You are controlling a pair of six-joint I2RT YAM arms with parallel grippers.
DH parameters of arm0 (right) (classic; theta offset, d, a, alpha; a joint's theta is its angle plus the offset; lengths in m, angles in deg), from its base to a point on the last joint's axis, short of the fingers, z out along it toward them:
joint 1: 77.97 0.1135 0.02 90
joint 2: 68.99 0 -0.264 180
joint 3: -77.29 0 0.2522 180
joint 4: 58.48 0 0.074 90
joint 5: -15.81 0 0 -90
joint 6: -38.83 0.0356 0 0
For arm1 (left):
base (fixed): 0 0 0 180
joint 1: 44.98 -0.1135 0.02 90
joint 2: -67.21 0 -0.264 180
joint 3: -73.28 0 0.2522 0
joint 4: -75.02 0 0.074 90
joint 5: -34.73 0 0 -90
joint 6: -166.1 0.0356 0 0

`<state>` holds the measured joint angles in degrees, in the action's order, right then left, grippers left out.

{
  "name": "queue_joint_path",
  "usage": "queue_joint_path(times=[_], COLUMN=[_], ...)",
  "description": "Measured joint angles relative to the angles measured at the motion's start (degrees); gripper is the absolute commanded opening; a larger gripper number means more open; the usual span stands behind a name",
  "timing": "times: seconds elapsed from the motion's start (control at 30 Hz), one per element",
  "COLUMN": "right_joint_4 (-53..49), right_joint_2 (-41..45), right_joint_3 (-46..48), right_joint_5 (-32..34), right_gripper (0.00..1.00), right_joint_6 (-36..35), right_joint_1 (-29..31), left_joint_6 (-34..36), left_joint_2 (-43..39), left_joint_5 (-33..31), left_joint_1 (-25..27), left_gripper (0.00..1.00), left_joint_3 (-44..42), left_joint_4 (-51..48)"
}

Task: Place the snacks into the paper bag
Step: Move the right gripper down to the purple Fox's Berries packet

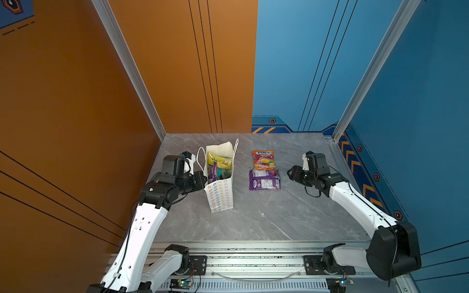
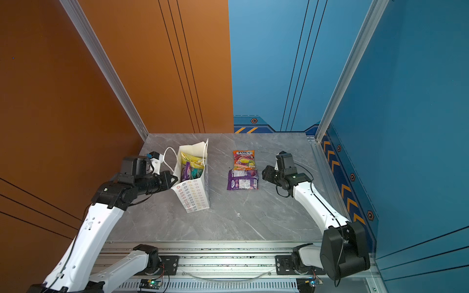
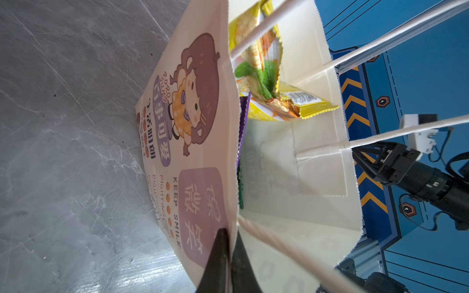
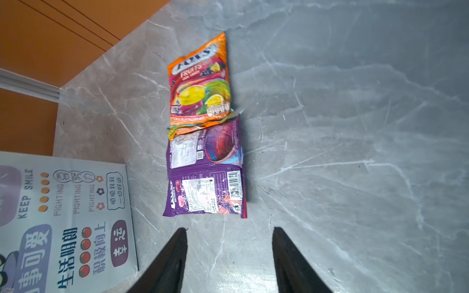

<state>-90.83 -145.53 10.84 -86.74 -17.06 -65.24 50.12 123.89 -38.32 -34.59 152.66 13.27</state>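
Right wrist: purple packet (image 4: 205,177) ahead of fingers (image 4: 177,256).

You're looking at a robot test cell: printed orange and blue wall panels (image 1: 304,63) (aluminium-framed), grey marble-patterned tabletop (image 1: 253,215).

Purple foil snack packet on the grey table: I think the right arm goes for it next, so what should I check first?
1. Purple foil snack packet lies flat, uncovered: ok.
2. Orange foil snack packet overlaps its far edge and may drag along: not ok.
3. Right claw open, empty, short of the packet: ok.
4. Left claw shut on the white paper bag's rim: ok.
5. Bag mouth open: ok.
6. Room left inside: ok.
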Motion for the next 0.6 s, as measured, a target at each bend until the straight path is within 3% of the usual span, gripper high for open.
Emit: queue_joint_path(times=[0.27, 0.6], right_joint_4=[8.9, 16.3], right_joint_2=[-8.7, -18.1], right_joint_3=[2.3, 2.3], right_joint_5=[-6.9, -9.1], right_gripper=[0.58, 0.58], right_joint_6=[3.7, 6.5], right_joint_1=[-3.0, -2.3], left_joint_6=[0.0, 0.0], left_joint_2=[0.0, 0.0], left_joint_5=[0.0, 0.0], left_joint_1=[0.0, 0.0], left_gripper=[0.08, 0.07], left_joint_3=[0.0, 0.0], left_joint_4=[0.0, 0.0])
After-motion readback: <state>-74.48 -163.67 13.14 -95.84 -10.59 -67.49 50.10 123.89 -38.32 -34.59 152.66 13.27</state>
